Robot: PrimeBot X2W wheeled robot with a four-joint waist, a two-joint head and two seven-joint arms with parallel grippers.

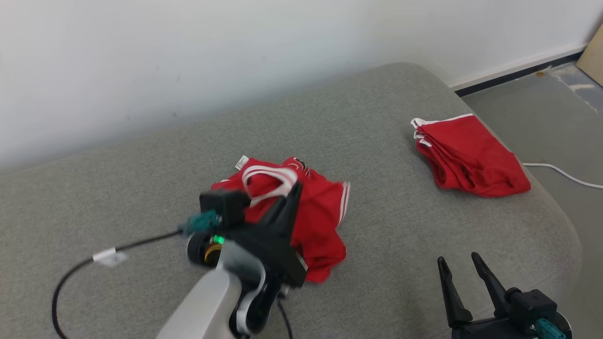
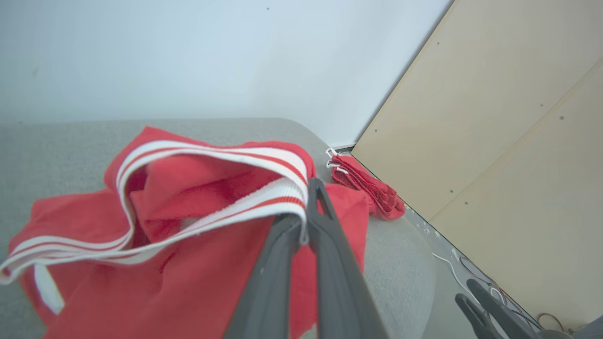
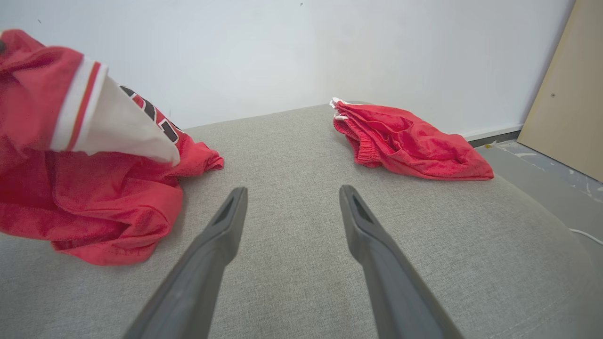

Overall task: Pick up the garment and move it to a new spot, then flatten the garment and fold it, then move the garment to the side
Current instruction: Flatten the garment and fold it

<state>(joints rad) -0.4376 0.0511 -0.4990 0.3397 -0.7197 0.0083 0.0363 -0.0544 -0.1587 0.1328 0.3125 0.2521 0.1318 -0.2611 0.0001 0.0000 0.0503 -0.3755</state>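
Left wrist view: we've got our left hand [image 2: 304, 214] clamped on the red garment's [image 2: 155, 278] striped trim [image 2: 254, 200]. Our right hand [image 3: 293, 189] just has its fingers apart.

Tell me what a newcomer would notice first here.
A crumpled red jersey sits mid-cushion, with the left gripper shut on its striped trim. Folded red shorts lie at the far right. The right gripper hovers at lower right, fingers open.
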